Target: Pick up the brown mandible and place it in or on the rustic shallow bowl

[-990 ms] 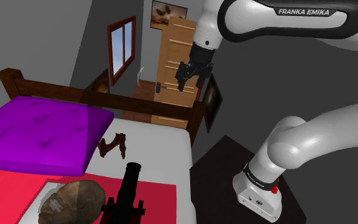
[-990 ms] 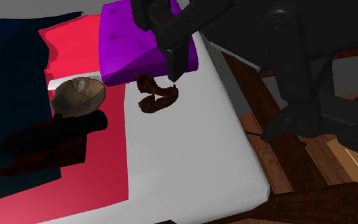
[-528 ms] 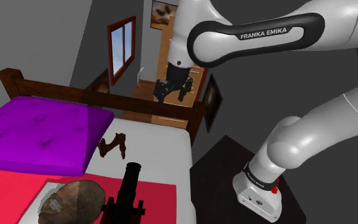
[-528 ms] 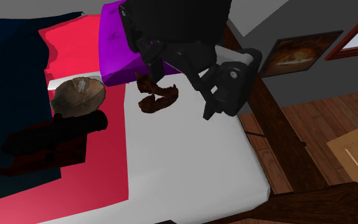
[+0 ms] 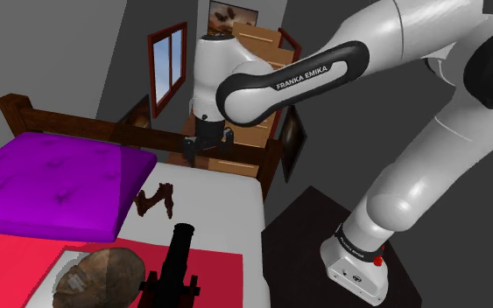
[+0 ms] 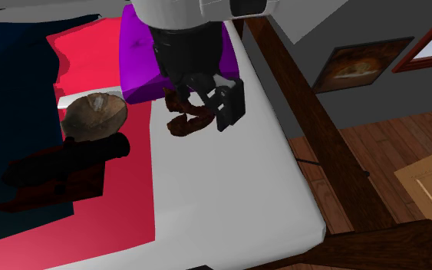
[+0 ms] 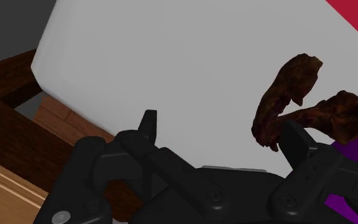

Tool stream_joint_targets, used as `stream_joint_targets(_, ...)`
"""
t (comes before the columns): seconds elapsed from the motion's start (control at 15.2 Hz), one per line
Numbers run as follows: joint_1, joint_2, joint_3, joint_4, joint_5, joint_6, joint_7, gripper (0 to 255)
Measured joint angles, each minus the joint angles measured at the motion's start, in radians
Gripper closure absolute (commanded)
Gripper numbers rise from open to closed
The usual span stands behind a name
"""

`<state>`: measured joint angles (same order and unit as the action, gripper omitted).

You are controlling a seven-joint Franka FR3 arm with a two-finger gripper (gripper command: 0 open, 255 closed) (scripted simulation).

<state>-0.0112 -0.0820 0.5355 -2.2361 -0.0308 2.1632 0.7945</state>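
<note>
The brown mandible (image 5: 157,199) lies on the white sheet (image 5: 222,210) beside the purple pillow (image 5: 52,179). In the second exterior view the mandible (image 6: 185,123) is partly covered by my gripper (image 6: 214,103), which hangs above it. My gripper (image 5: 206,146) is in the air over the bed's far end, above and to the shoulder view's right of the bone. The wrist view has the fingers apart with nothing between them; the mandible (image 7: 292,95) lies just beyond one fingertip (image 7: 296,137). The brown shallow bowl (image 5: 95,274) sits on the red cover, and the bowl (image 6: 93,115) stands apart from the bone.
A black toy cannon (image 5: 174,262) stands next to the bowl, between it and the bed's edge. The dark wooden bed frame (image 5: 130,131) runs behind the pillow. A wooden door (image 5: 253,52) and a window (image 5: 167,66) stand beyond. A dark blue cover (image 6: 14,92) lies past the bowl.
The arm has swung to the shoulder view's left and come lower, bringing the gripper from near the door to above the mandible. Mandible, bowl and cannon have stayed put.
</note>
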Motion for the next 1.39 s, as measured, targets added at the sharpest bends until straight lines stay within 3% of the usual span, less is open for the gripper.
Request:
stream_joint_targets(0.46, 0.055, 0.313, 0.014, 0.157, -0.228, 0.050, 0.249, 0)
stream_joint_targets(0.86, 0.170, 0.586, -0.050, 0.370, -0.378, 0.028, 0.400, 0)
stream_joint_targets(1.39, 0.202, 0.666, -0.082, 0.410, -0.429, 0.095, 0.442, 0)
